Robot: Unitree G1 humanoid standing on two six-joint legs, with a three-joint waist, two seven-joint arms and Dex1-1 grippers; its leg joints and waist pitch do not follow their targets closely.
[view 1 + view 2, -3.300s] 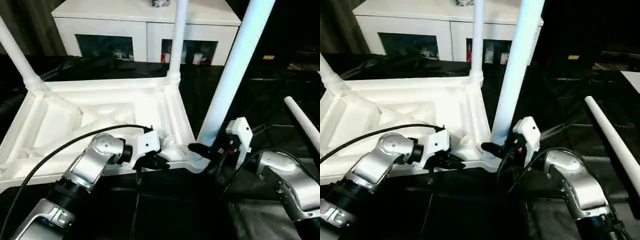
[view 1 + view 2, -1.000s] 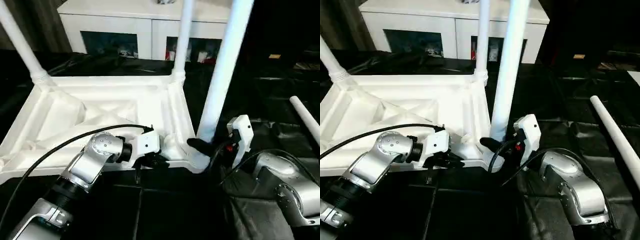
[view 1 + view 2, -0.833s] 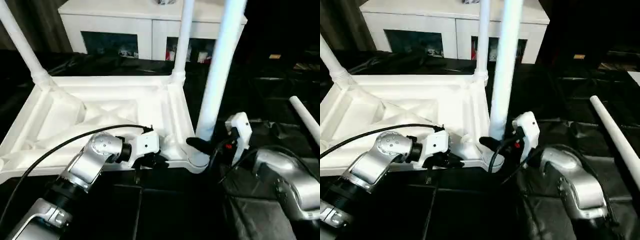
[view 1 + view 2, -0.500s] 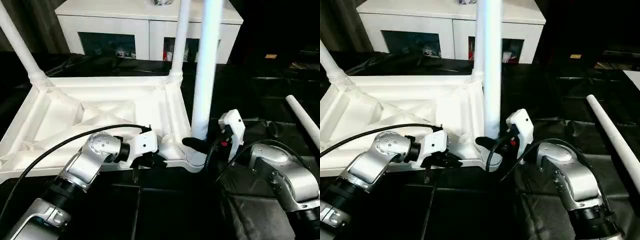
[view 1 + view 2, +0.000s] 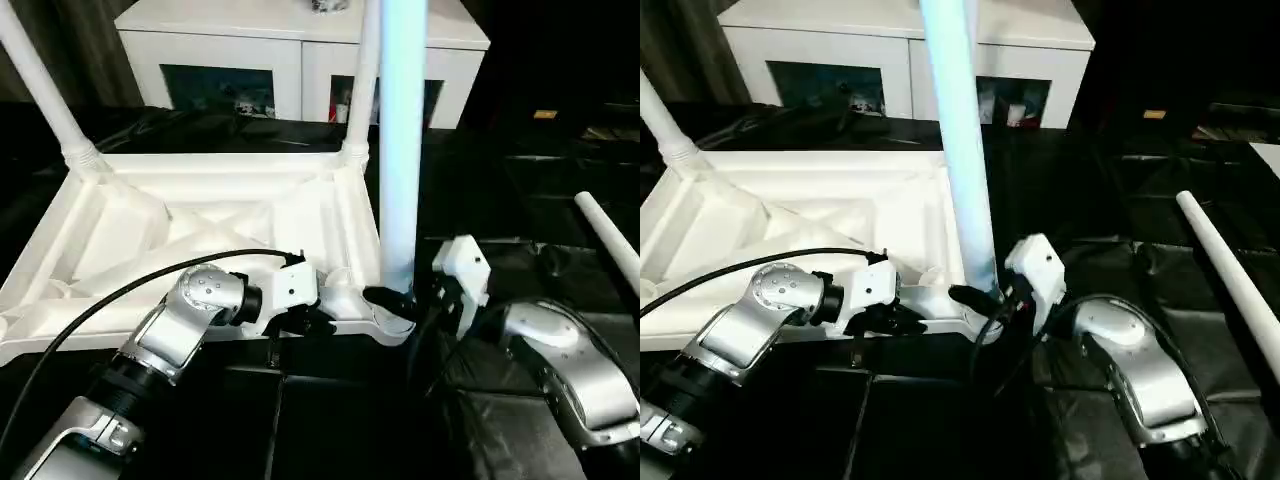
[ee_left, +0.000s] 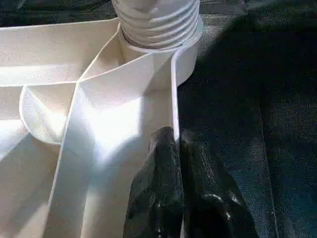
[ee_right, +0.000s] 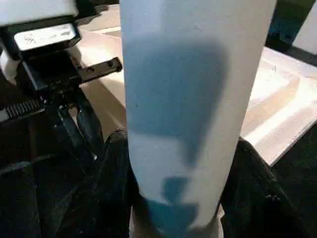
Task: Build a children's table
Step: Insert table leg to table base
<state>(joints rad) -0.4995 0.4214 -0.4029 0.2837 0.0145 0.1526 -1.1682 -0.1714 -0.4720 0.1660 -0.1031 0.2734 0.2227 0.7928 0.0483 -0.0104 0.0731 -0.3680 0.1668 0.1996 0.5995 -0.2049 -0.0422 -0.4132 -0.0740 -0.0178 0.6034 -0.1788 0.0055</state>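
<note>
Left gripper (image 6: 177, 144): your two black fingers were pinched tight on the thin side rim of the tabletop, close to its near corner socket.
Right gripper (image 7: 181, 163): your fingers sat one on each side of the tall leg, squeezing it low down, just above that same socket.
Tall leg (image 5: 402, 150): you held it standing straight up in the near corner socket of the tabletop. It looked pale blue in the light.
Corner socket (image 6: 157, 29): it was round with ridges around it, at the end of the rim your left gripper held.
Tabletop (image 5: 200, 225): it lay upside down on the black cloth, ribs facing up, right in front of both your grippers.
Black cloth (image 5: 480, 190): it lay under the tabletop and spread out past it on every side.
Loose leg (image 5: 1230, 275): it lay flat on the cloth, well away from the tabletop, on your right.
Left far leg (image 5: 40, 85): it stood in the tabletop's far corner on your left and leaned outward.
Right far leg (image 5: 362, 90): it stood in the other far corner, partly behind the tall leg.
White cabinet (image 5: 300, 50): it stood past the far edge of the tabletop, with dark glass doors.
</note>
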